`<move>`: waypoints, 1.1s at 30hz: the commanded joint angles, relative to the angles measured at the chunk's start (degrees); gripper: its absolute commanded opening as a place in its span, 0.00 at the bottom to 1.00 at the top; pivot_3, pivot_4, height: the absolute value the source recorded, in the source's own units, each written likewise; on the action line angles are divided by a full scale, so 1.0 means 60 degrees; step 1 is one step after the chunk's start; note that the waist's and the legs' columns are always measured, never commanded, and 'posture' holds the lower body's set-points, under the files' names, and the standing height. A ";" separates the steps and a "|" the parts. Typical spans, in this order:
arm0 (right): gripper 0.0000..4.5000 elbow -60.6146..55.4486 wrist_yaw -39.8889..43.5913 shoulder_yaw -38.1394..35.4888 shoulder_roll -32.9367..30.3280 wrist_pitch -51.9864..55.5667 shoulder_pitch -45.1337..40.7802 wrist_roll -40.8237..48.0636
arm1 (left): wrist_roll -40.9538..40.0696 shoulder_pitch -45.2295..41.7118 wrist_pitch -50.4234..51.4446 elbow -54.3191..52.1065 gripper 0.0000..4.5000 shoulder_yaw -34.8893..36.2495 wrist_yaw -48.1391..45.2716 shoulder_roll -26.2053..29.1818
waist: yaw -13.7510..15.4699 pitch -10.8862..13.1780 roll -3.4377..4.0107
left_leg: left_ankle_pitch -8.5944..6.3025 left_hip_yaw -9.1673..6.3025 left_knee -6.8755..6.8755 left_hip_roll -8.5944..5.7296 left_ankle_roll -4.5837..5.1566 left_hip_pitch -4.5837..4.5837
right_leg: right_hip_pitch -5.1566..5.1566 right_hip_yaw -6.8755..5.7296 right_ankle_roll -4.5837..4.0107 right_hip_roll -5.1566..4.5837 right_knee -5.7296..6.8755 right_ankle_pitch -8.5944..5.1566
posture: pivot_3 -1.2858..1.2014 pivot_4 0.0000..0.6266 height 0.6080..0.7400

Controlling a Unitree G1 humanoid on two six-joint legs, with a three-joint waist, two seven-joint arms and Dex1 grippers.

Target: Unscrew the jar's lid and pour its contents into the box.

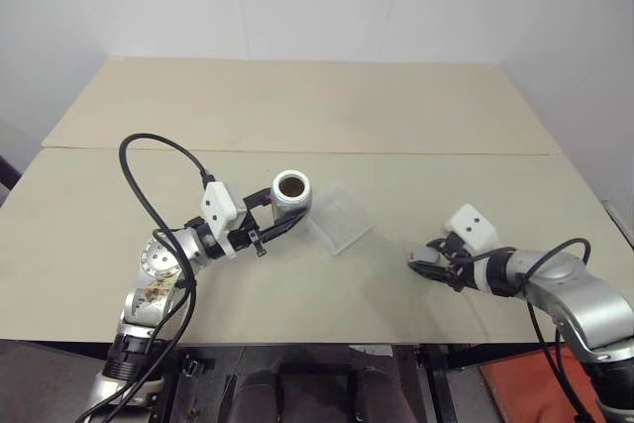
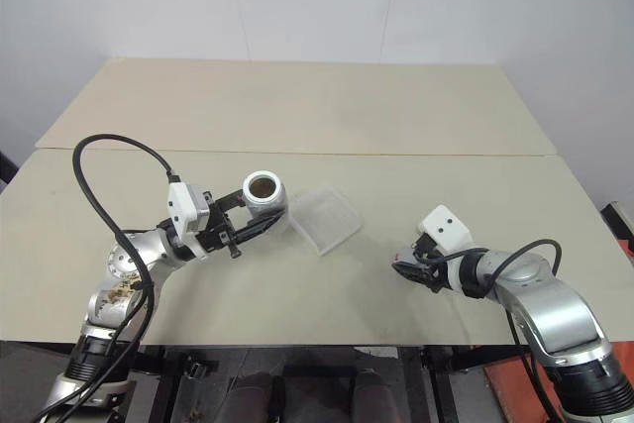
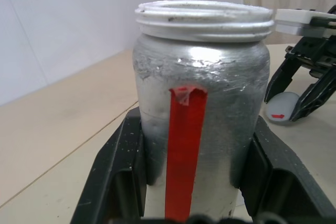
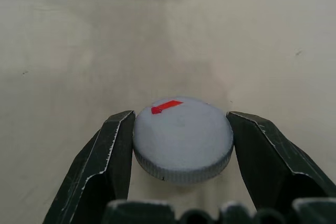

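A pale beige desk [image 1: 297, 116] stands against a white wall, a seam running across its top. My left gripper [image 1: 282, 217] has its jaws clamped on the sides of the silvery jar [image 1: 291, 192], which has a red strip down its side; its threaded mouth is uncovered and something brown shows inside. Just beside the jar, to its right, the clear ribbed box [image 1: 340, 218] lies flat on the desk. Well apart, toward the right, my right gripper [image 4: 181, 140] has its jaws closed on the rim of the round grey lid [image 4: 182, 137], red mark on top, low over the desk.
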 commanded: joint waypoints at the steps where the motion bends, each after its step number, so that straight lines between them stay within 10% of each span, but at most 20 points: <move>1: 0.81 -0.0259 -0.0047 -0.0070 -0.0214 0.0241 0.0062 -0.0156 | -0.0045 -0.0219 -0.0141 -0.0116 0.42 0.0098 -0.0025 0.0039 | 0.0008 0.0000 0.0000 | 0.0000 0.0000 0.0000 -0.0001 0.0000 0.0000 | 0.0001 0.0001 0.0000 -0.0001 0.0000 0.0000 | 0.52 0.24 1.00; 4: 0.98 -0.0606 0.0062 -0.0331 -0.0349 0.0372 -0.0005 -0.0022 | -0.0098 -0.0288 -0.0087 -0.0148 0.42 0.0181 0.0071 0.0013 | 0.0017 0.0000 0.0000 | 0.0000 0.0001 -0.0001 -0.0002 0.0000 -0.0005 | -0.0003 0.0000 0.0001 -0.0002 -0.0002 -0.0001 | 0.52 0.24 1.00; 19: 0.98 -0.2567 0.0116 -0.1392 -0.0619 0.0704 -0.0959 0.0913 | 0.3449 -0.3493 -0.1545 0.3595 0.42 -0.0916 0.1652 -0.0008 | 0.0223 0.0004 -0.0006 | 0.0000 -0.0003 -0.0001 -0.0009 0.0001 -0.0021 | -0.0006 -0.0008 0.0008 -0.0002 -0.0018 0.0000 | 0.52 0.24 1.00; 26: 0.98 -0.2927 0.0182 -0.1438 -0.0580 0.0575 -0.0758 0.1132 | 0.8176 -0.6910 -0.6527 0.8009 0.42 -0.3554 0.3771 0.0821 | 0.0263 0.0007 -0.0012 | 0.0000 -0.0012 0.0004 -0.0019 0.0001 -0.0050 | -0.0012 -0.0018 0.0020 -0.0007 -0.0040 0.0012 | 0.52 0.24 1.00; 33: 0.98 -0.3195 -0.0047 -0.1556 -0.0428 0.0680 -0.0570 0.1345 | 1.3997 -1.0340 -0.7928 1.0974 0.42 -0.7451 0.9492 0.0843 | 0.0262 0.0017 -0.0030 | -0.0004 -0.0016 0.0007 -0.0029 0.0008 -0.0082 | -0.0029 -0.0027 0.0036 -0.0018 -0.0048 0.0015 | 0.52 0.24 1.00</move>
